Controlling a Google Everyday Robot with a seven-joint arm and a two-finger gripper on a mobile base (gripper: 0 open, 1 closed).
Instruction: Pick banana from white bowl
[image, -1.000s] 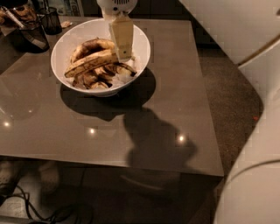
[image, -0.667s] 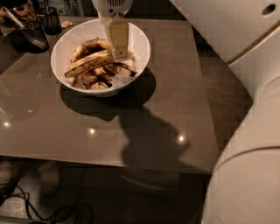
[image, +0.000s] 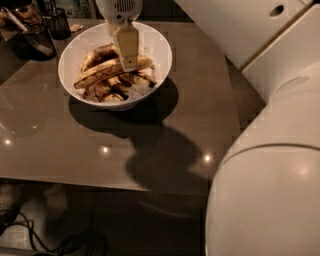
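Observation:
The white bowl (image: 163, 48) stands on the brown table at the upper left of the camera view. The banana (image: 99, 75), long and yellow with brown speckles, lies across the top of several shorter, darker bananas inside the bowl. My gripper (image: 128, 64) reaches down from the top edge toward the bowl. Its tip overlaps the banana's right half in the view, touching it or above it; I cannot tell which. The part of the banana behind the gripper is hidden.
Two dark mesh cups (image: 38, 41) (image: 60, 22) stand at the table's far left corner behind the bowl. My white arm and body (image: 270, 165) fill the right side. The table's front edge (image: 100, 179) runs below, with cables (image: 30, 240) on the floor.
My gripper has shifted a little to the left over the bowl, across the long banana in the view. My arm now fills more of the right side of the view.

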